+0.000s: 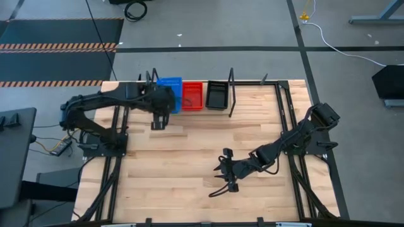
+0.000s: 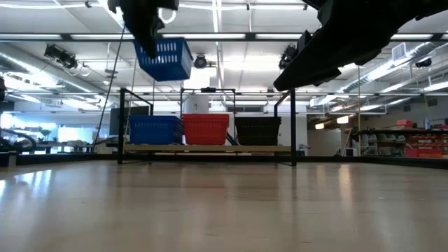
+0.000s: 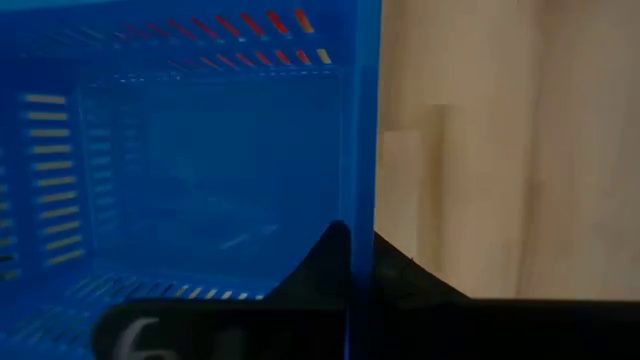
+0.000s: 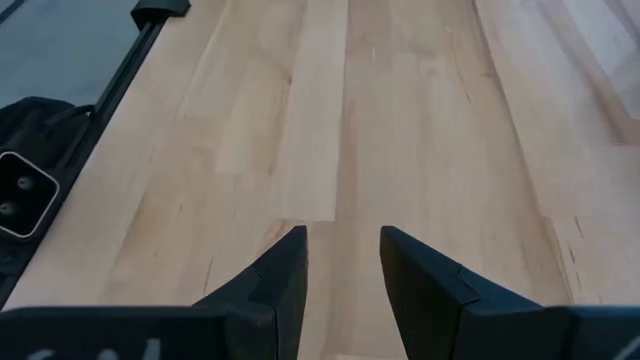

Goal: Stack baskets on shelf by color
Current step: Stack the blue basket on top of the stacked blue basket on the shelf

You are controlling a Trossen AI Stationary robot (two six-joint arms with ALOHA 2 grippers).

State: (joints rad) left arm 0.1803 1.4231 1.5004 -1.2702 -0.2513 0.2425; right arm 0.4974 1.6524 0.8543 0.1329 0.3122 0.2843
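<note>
Gripping a blue basket (image 2: 166,59) above the shelf (image 2: 207,148), left fingers (image 3: 335,262) clamp its wall; right fingers (image 4: 285,272) parted over bench (image 4: 400,120).

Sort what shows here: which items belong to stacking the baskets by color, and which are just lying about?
Part of the job:
- blue basket held aloft in the left gripper, jaws shut on its wall
- blue stack, red stack and black stack on the shelf

Not part of it:
- right gripper, jaws open, empty, over bare tabletop
- cables on the floor
</note>
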